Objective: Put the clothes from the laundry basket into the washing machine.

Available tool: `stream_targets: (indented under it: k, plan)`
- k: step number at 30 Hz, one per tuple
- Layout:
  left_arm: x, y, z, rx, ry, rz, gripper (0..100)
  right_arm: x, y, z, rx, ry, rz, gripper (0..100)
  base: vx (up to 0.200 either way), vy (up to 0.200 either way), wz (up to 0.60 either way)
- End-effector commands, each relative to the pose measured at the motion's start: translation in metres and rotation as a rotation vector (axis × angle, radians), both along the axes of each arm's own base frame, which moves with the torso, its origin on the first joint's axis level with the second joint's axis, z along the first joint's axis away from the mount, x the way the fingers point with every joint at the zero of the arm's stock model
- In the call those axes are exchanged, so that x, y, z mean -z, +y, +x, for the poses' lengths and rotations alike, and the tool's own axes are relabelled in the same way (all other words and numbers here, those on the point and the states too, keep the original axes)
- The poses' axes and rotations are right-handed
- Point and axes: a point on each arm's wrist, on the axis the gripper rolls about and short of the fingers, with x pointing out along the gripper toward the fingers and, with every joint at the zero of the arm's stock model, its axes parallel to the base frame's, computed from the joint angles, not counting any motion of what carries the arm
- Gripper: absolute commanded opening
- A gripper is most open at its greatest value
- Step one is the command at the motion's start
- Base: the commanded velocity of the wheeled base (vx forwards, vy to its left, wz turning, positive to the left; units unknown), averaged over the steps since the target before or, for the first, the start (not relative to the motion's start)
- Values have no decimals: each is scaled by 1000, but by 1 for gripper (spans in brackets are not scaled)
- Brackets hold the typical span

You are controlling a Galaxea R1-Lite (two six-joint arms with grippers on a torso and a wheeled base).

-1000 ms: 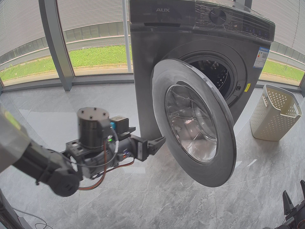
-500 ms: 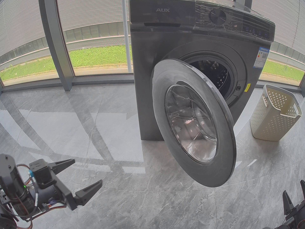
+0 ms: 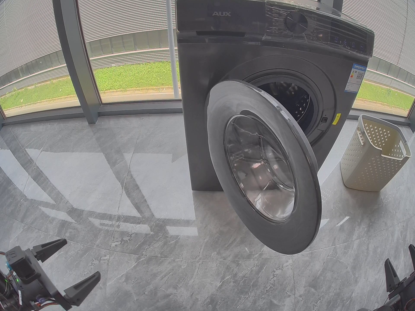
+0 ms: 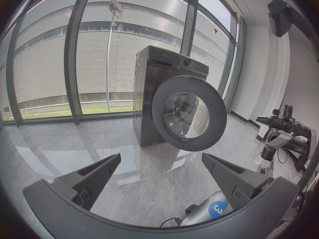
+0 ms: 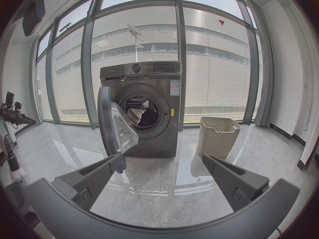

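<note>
Since a second ago the left arm has pulled back from the door's left edge and risen a little; the left gripper (image 3: 82,258) now sits well to the left of the washing machine (image 3: 203,109) and nearer the camera, its fingers spread wide and holding nothing. Neither the machine nor the basket has shifted.

Behind that gripper, left of the machine, grey window pillars (image 3: 75,52) and glass run along the marble floor (image 3: 142,173).

The machine stands against the windows. Its round door (image 3: 259,165) hangs swung out toward the left on its hinge, and its glass bowl (image 5: 124,130) bulges toward the drum side. In the head view the door covers the lower left part of the drum opening (image 3: 292,98). In the left wrist view it stands square between that gripper (image 4: 160,156) and the machine's front.

In the right wrist view clothes (image 5: 143,115), dark and light-patterned, lie inside the drum.

The laundry basket (image 3: 374,156), cream and perforated, stands on the floor just right of the machine.

Well in front of the machine, to the right, the right gripper (image 3: 400,260) rests low, released, with its fingers apart and nothing between them (image 5: 162,158).
</note>
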Motion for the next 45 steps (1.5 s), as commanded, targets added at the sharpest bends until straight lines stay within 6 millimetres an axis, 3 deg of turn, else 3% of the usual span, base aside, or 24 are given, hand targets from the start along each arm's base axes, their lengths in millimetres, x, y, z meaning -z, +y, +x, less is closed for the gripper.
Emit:
stream_targets:
  k: [1, 13, 24, 32, 45]
  plan:
    - [13, 21, -36, -87, -99, -60, 100, 3, 0, 0, -1, -5, 0, 100, 0, 0, 0]
    - [40, 31, -66, -307, -146, -54, 100, 3, 0, 0, 0, -5, 0, 100, 0, 0, 0]
    - [45, 26, -69, -456, -149, 11, 100, 3, 0, 0, 0, -5, 0, 100, 0, 0, 0]
    - [47, 25, -74, -357, -222, 35, 100, 3, 0, 0, 0, -5, 0, 100, 0, 0, 0]
    - [52, 25, -74, -370, -166, 42, 100, 3, 0, 0, 0, -5, 0, 100, 0, 0, 0]
